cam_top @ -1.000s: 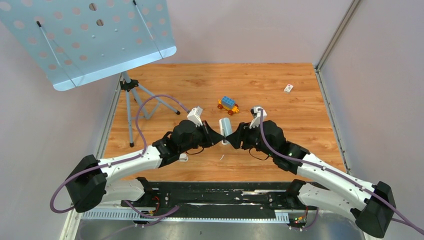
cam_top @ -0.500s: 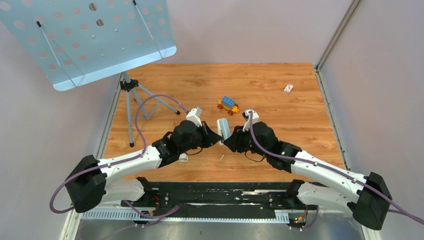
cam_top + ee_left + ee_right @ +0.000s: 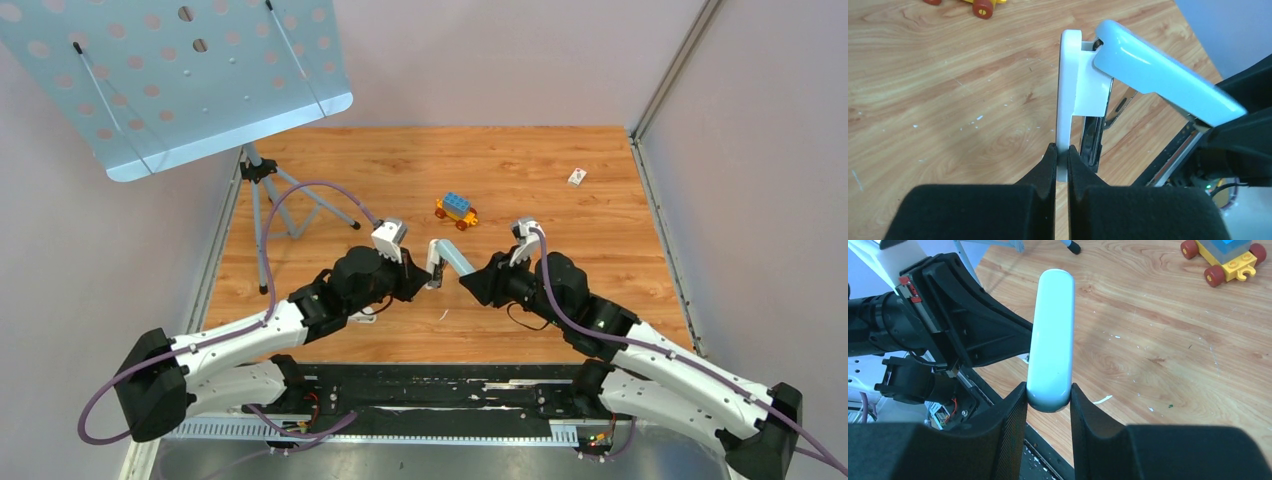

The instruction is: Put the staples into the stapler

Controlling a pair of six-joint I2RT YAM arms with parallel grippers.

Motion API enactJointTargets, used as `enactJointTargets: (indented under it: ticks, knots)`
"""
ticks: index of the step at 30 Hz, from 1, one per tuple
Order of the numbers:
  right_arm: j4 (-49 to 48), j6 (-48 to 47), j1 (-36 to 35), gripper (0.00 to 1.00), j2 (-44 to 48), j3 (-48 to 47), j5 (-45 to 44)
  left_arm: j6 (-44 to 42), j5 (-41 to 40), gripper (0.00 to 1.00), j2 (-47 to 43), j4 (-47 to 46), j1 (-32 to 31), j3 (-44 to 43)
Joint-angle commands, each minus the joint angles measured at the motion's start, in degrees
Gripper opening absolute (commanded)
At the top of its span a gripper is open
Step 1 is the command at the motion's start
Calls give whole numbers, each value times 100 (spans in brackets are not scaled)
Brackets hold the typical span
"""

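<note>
The stapler is held in the air between both grippers and is hinged open. My left gripper (image 3: 426, 283) (image 3: 1062, 152) is shut on its white base (image 3: 433, 262) (image 3: 1068, 90). My right gripper (image 3: 468, 279) (image 3: 1049, 390) is shut on the front end of its light-blue top cover (image 3: 457, 258) (image 3: 1050, 330) (image 3: 1158, 75). The dark metal magazine (image 3: 1095, 135) shows between base and cover. A thin pale sliver (image 3: 443, 315) (image 3: 1103, 399) lies on the wood below; I cannot tell what it is. No grey staple strips show.
A yellow and blue toy car (image 3: 456, 211) (image 3: 1228, 257) stands behind the stapler. A small white printed box (image 3: 577, 177) lies at the far right. A perforated music stand (image 3: 180, 70) on a tripod (image 3: 270, 190) stands at the far left.
The stapler was closed and upright; now its blue cover is swung open to the right in the right gripper. The left gripper has shifted slightly left with the white base.
</note>
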State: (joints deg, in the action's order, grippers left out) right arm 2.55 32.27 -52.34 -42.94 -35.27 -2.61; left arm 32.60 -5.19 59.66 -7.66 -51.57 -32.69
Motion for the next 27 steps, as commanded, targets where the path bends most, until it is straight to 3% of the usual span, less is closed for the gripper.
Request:
enactJointTargets:
  ticks: [1, 11, 17, 27]
  knots:
    - [379, -342, 14, 15, 384, 92, -165, -911, -256, 0, -35, 133, 25, 129]
    - [683, -987, 644, 18, 497, -446, 750, -1955, -55, 0, 289, -902, -64, 701]
    - [662, -1033, 1628, 18, 291, -689, 1965, -2894, -162, 0, 547, -599, -301, 553]
    - [781, -1336, 2045, 17, -48, -1151, 2727, -2947, -475, 0, 460, -744, -343, 645]
